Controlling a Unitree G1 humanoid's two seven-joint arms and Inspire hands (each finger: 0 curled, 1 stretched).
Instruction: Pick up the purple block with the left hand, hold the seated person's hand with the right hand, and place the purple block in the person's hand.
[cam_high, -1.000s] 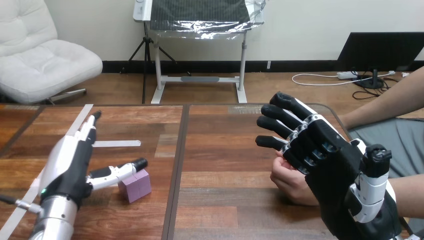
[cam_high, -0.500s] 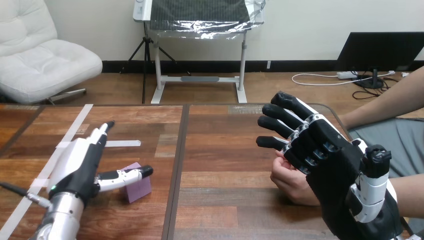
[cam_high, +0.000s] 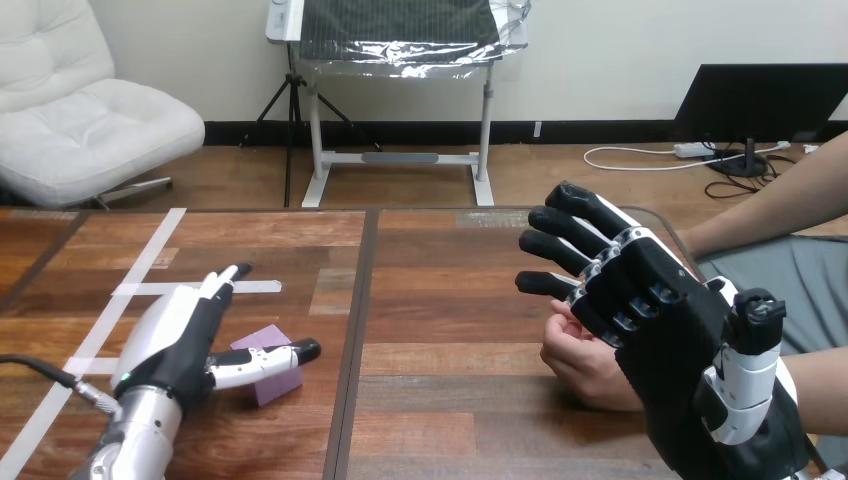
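Observation:
The purple block (cam_high: 264, 340) lies on the wooden table (cam_high: 450, 300) at the near left. My left hand (cam_high: 178, 340) is right beside it on its left, open, with straight fingers pointing away from me. Its thumb reaches across the block's near face and hides the middle of the block. At the right my right hand (cam_high: 655, 325) is raised, open, with its fingers spread. It stands in front of the person's hand (cam_high: 578, 358), which rests low over the table. No finger curls round that hand, and I cannot tell if the two touch.
White tape strips (cam_high: 150, 289) cross the table's left part. A dark seam (cam_high: 352, 340) splits the tabletop into left and right panels. The person's forearm (cam_high: 818, 385) comes in at the right edge, and their other arm (cam_high: 780, 205) is higher up.
My left hand has shifted right and turned flatter, and its thumb has slid further across the purple block's front. The block, my right hand and the person's hand have stayed put.

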